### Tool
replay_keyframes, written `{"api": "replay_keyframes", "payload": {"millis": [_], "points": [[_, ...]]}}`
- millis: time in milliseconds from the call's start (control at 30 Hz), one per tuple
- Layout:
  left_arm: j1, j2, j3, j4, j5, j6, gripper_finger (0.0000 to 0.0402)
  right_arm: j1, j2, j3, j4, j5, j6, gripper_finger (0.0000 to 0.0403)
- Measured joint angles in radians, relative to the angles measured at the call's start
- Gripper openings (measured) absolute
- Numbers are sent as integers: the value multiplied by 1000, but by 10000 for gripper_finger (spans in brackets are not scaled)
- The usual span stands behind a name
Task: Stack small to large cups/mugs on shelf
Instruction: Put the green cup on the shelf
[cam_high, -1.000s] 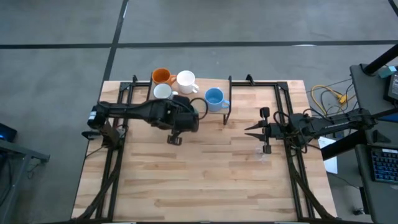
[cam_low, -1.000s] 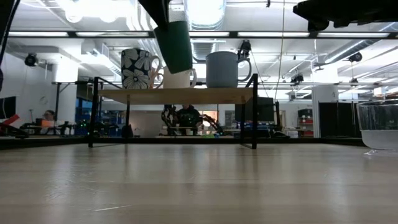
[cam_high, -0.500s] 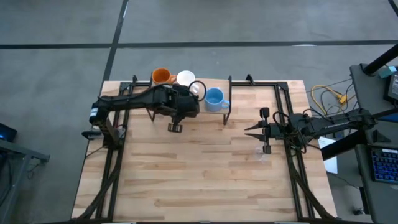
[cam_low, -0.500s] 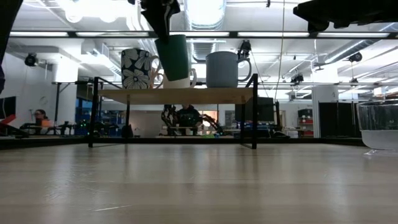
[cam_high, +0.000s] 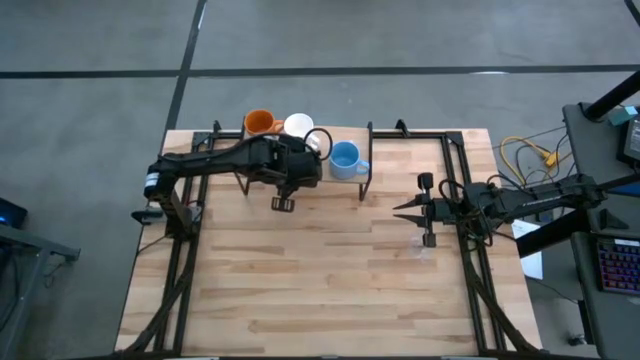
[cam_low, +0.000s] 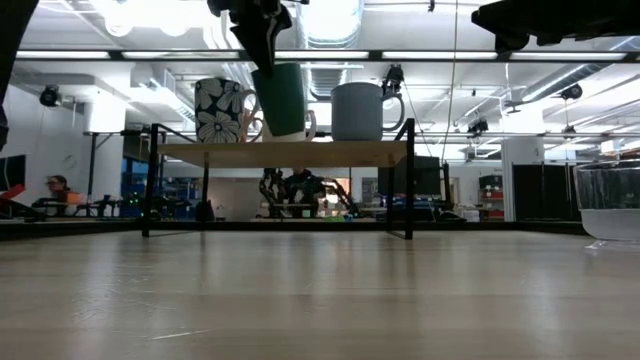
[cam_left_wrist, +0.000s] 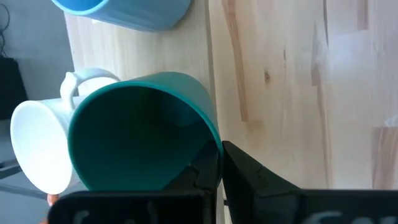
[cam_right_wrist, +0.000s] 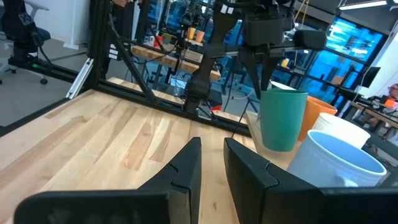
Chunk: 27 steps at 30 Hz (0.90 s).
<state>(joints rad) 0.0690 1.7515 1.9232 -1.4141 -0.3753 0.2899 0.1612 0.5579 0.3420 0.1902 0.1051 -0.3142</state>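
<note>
On the shelf (cam_low: 285, 153), my left gripper (cam_left_wrist: 211, 167) clamps the dark green cup (cam_low: 280, 98) upright, just in front of the plain white mug (cam_left_wrist: 38, 146).

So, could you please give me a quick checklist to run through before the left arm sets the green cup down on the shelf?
1. Left gripper shut on dark green cup: ok.
2. Cup over the shelf, bottom just above the board: ok.
3. Cup upright: not ok, slightly tilted.
4. Clearance from plain white mug and light blue mug: cannot tell.
5. Right gripper parked away from the shelf: ok.
</note>
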Motion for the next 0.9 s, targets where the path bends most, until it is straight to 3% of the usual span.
{"api": "replay_keyframes", "payload": {"millis": [900], "points": [[16, 0, -19, 0, -30, 14, 0, 0, 0, 0, 0, 0, 0, 63]]}}
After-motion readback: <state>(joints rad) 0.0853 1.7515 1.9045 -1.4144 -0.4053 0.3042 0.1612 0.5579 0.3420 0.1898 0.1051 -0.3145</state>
